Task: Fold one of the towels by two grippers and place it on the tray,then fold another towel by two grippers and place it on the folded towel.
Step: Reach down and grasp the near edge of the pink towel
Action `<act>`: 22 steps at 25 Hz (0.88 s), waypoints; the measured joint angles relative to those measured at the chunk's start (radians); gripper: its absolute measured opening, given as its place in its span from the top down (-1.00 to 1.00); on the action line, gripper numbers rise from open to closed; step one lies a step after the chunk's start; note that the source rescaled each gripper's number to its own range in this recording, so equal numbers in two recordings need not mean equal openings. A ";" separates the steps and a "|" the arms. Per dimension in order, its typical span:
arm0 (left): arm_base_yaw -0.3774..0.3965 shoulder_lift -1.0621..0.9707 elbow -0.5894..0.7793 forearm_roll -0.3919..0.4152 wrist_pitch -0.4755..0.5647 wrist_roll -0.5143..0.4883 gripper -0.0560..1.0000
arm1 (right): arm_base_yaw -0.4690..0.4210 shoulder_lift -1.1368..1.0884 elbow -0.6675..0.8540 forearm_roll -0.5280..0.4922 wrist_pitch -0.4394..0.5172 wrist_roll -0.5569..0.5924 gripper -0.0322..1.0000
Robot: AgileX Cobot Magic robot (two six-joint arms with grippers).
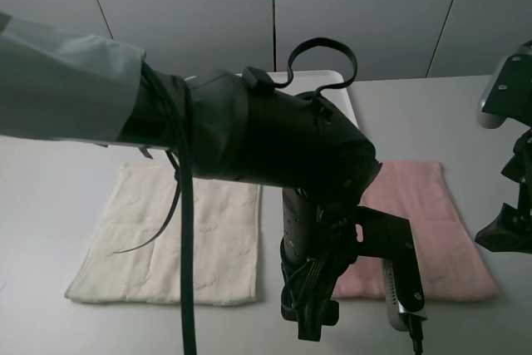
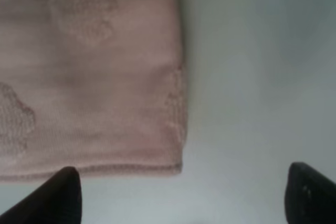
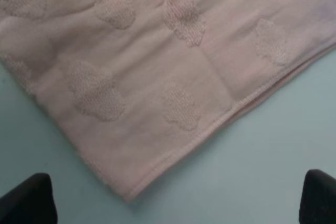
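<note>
Cream towel [image 1: 166, 239] flat on the counter [image 1: 50, 205], left side. Pink towel [image 1: 424, 214] flat to its right: fuzzy, raised cloud-shaped patches, stitched hem. My left claw [image 2: 186, 198] spread wide over one near corner, my right claw [image 3: 173, 200] spread wide over the other, both empty.

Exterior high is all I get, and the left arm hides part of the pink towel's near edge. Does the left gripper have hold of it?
Observer: No. The left gripper is open, and the pink towel corner in front of it lies flat, ungripped.
Operator: And the right one?
Observer: The right gripper is open too, facing another corner of the towel, nothing pinched.
Operator: Any texture?
Observer: Raised cloud-like patches across the towel.
</note>
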 joint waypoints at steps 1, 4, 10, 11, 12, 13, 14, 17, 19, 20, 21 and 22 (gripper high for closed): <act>0.000 0.012 -0.002 0.000 0.006 0.000 -0.99 | 0.000 0.004 0.000 -0.001 0.000 0.000 -1.00; -0.002 0.030 -0.008 0.003 0.023 0.000 -0.99 | 0.000 0.006 0.000 -0.017 0.000 0.002 -1.00; -0.002 0.043 -0.010 0.005 0.023 0.000 -0.98 | 0.000 0.014 0.000 -0.020 0.007 0.003 -1.00; -0.002 0.044 -0.010 0.003 0.023 0.000 -0.98 | 0.000 0.019 0.000 -0.020 0.010 0.003 -1.00; -0.002 0.044 -0.010 0.003 0.021 0.000 -0.98 | 0.000 0.028 0.000 -0.020 0.015 0.003 -1.00; -0.002 0.046 -0.010 0.003 0.021 0.000 -0.98 | 0.000 0.040 0.000 -0.020 0.022 0.003 -1.00; -0.002 0.046 -0.010 0.003 0.018 0.000 -0.98 | 0.000 0.049 0.000 -0.020 0.024 0.003 -1.00; -0.002 0.055 -0.010 0.003 0.014 0.000 -0.98 | 0.000 0.082 0.000 -0.029 0.027 0.003 -1.00; -0.002 0.061 -0.012 0.003 0.012 0.000 -0.98 | 0.000 0.099 0.000 -0.036 0.027 -0.012 -1.00; -0.002 0.066 -0.012 0.003 0.012 0.000 -0.98 | 0.000 0.106 0.000 -0.038 0.029 -0.028 -1.00; -0.002 0.070 -0.012 0.003 0.010 0.000 -0.98 | 0.000 0.110 0.000 -0.038 0.029 -0.054 -1.00; -0.002 0.072 -0.012 0.003 0.008 0.000 -0.98 | 0.000 0.115 0.000 -0.038 0.029 -0.086 -1.00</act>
